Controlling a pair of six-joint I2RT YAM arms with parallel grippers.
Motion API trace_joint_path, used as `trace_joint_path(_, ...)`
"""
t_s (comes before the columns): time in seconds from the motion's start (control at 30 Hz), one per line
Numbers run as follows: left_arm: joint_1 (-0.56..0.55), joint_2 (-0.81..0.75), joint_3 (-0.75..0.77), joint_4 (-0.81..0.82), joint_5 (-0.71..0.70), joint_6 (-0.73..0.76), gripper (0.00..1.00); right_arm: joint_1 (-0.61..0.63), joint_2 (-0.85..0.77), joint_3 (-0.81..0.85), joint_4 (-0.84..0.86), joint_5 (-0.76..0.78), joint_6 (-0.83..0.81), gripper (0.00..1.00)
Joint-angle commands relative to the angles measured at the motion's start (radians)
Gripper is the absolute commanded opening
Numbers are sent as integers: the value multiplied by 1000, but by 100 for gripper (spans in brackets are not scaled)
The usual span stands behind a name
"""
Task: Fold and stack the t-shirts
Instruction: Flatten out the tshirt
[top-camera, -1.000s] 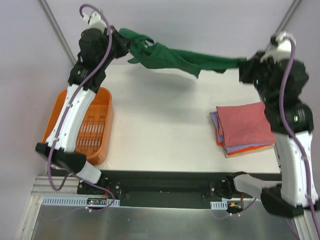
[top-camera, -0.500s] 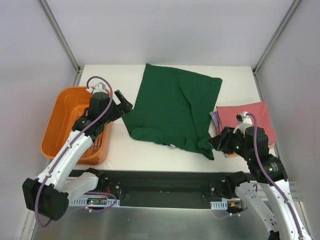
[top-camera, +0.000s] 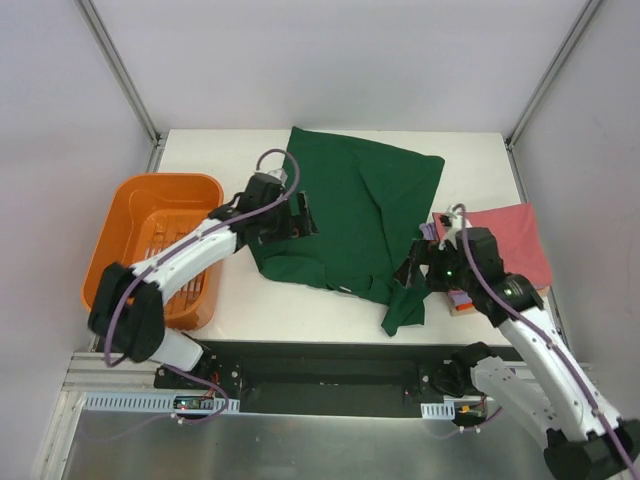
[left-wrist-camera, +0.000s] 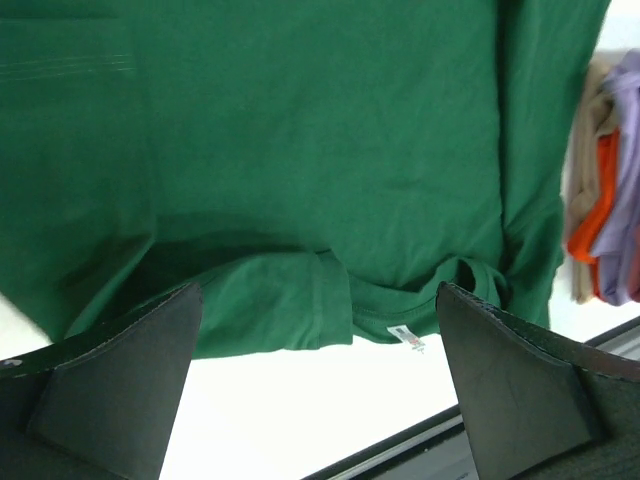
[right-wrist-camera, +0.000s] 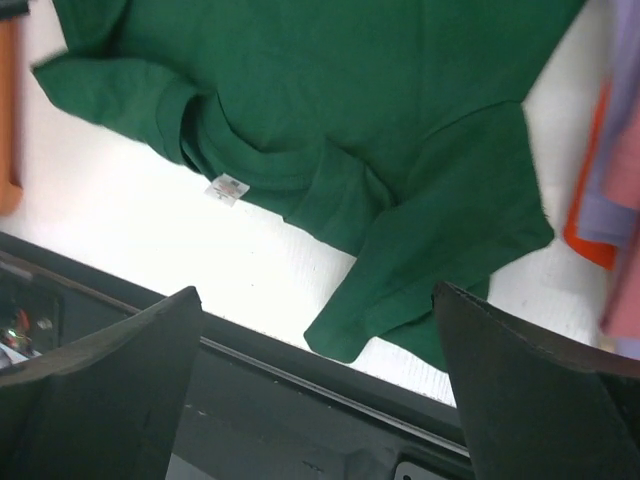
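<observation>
The dark green t-shirt (top-camera: 360, 200) lies spread on the white table, collar toward the near edge, with its white label (left-wrist-camera: 405, 337) showing. One sleeve (top-camera: 405, 310) sticks out at the near right. My left gripper (top-camera: 297, 222) hovers open over the shirt's left edge, nothing between its fingers (left-wrist-camera: 120, 380). My right gripper (top-camera: 418, 268) is open above the near-right sleeve (right-wrist-camera: 440, 240), holding nothing. Folded t-shirts form a stack (top-camera: 505, 240) on the right, pink-red on top, with lavender and orange edges (left-wrist-camera: 600, 220) beneath.
An orange slotted basket (top-camera: 160, 182) stands at the table's left side beside my left arm. The table's near edge and the black base rail (top-camera: 330, 365) run just below the shirt. Metal frame posts (top-camera: 120, 70) rise at the back corners.
A second ago both grippers held the green shirt stretched in the air. It now lies flat on the table, both grippers have let go and opened, and both arms have moved in over it.
</observation>
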Motion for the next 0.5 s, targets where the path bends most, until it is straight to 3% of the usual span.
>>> trace_joint_path(0.0, -36, 155, 126, 27, 87, 68, 99, 143, 158, -4, 98, 124, -54, 99)
trace_joint_path(0.23, -116, 388, 293, 20, 143, 117, 99, 289, 386, -7, 187, 230, -1, 99)
trace_joint_path(0.47, -166, 447, 214, 0, 194, 117, 95, 335, 466, -62, 161, 292, 83, 99)
